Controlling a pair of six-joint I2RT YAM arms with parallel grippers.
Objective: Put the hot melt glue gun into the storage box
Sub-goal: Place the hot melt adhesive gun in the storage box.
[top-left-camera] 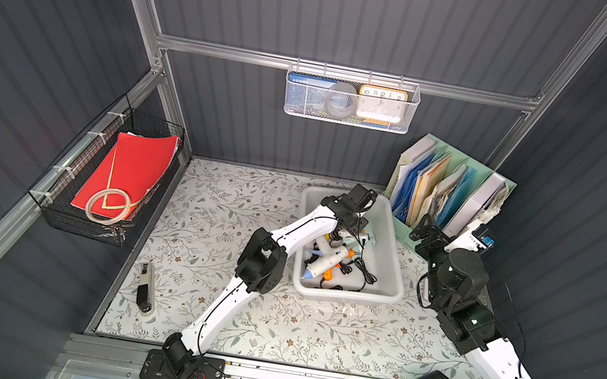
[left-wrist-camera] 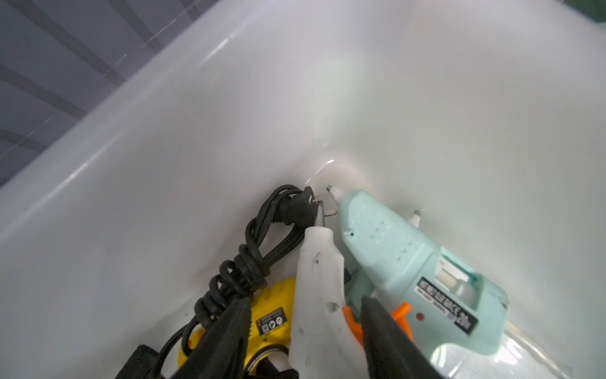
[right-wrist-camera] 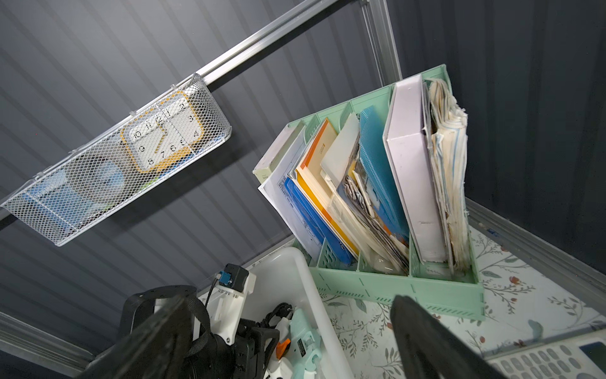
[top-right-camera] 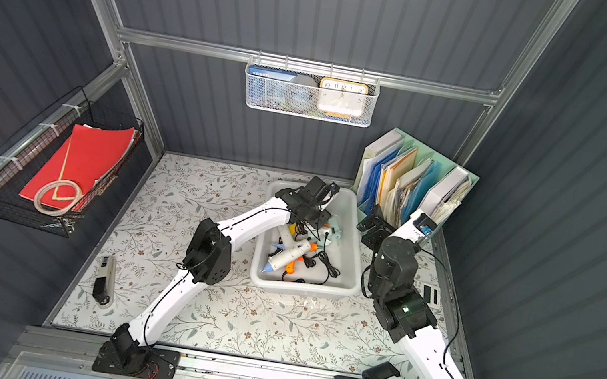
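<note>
1. The left end effector [left-wrist-camera: 305, 300] is down inside the storage box [top-left-camera: 388, 294], at its far end. Its two fingers stand apart, and I can see gaps on both sides, so it isn't clamped on anything.
2. The white glue gun [left-wrist-camera: 316, 259] lies on the box floor right between those fingers. Its long axis runs straight out ahead of the end effector, nozzle toward the far wall of the box.
3. A mint glue gun [left-wrist-camera: 410, 262] lies just beside it, with a coiled black cord [left-wrist-camera: 242, 262] on the other side.
4. The right end effector [right-wrist-camera: 292, 301] is outside the box to the right, near the green file rack [right-wrist-camera: 393, 285] on the table [top-left-camera: 232, 203]. Its fingers are wide apart and empty.
5. My guess is the gun's already delivered, so the left arm just needs to back up and out along that same axis without snagging the cord.
</note>
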